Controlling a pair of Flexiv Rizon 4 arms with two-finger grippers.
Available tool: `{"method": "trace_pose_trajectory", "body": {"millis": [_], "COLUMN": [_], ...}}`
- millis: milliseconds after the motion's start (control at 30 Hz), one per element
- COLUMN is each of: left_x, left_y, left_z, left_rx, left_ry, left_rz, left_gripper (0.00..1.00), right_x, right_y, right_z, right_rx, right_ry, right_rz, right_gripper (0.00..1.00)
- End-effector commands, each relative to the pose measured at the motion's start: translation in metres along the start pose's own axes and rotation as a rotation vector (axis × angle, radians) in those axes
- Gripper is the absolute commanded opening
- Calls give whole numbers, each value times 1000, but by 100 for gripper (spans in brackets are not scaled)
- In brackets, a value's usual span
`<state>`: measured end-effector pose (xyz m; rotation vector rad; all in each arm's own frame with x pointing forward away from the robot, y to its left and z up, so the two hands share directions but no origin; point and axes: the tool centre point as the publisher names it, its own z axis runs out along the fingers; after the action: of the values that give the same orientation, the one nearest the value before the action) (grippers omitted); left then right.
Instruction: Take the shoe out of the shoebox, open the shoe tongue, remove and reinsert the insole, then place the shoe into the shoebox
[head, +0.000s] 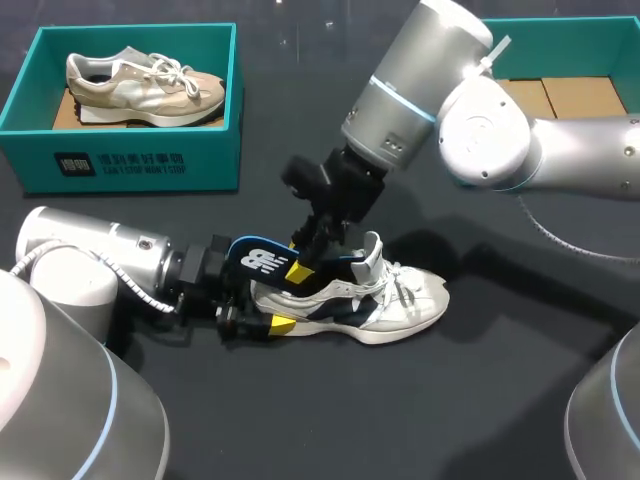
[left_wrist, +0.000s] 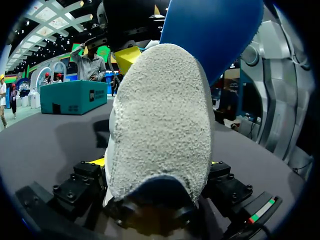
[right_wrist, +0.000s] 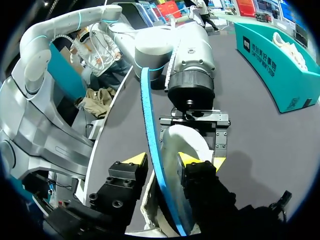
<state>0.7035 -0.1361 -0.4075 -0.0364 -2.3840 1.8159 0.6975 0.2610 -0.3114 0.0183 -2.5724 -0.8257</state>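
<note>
A white and navy shoe (head: 395, 300) lies on its sole mid-table, toe to the right. My left gripper (head: 264, 306) comes in from the left and is shut on the heel (left_wrist: 160, 115), one yellow tip on each side. A blue insole (head: 260, 260) stands up out of the shoe's opening, curving back over the heel. My right gripper (head: 304, 264) reaches down from the upper right. In the right wrist view the insole's edge (right_wrist: 150, 130) runs between the right gripper (right_wrist: 162, 160) fingers, lying against one finger, with a gap to the other.
A teal shoebox (head: 130, 155) holding a beige shoe (head: 145, 85) stands at the back left. A second teal box (head: 600, 50) lined with cardboard sits at the back right, behind my right arm. The dark table is bare in front of the shoe.
</note>
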Motion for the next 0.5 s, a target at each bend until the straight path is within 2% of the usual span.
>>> {"method": "trace_pose_trajectory", "body": {"millis": [33, 200, 500], "left_x": [0, 0, 0], "left_y": [0, 0, 0], "left_z": [1, 1, 1], "left_rx": [-2, -2, -2], "left_ry": [0, 0, 0], "left_rz": [-1, -1, -1], "left_gripper": [0, 0, 0], "right_x": [1, 7, 22], "right_y": [6, 13, 38], "right_z": [7, 10, 4], "right_rx": [9, 5, 27], "right_ry": [1, 0, -9], "right_rz": [0, -25, -85], "right_gripper": [0, 0, 0]}}
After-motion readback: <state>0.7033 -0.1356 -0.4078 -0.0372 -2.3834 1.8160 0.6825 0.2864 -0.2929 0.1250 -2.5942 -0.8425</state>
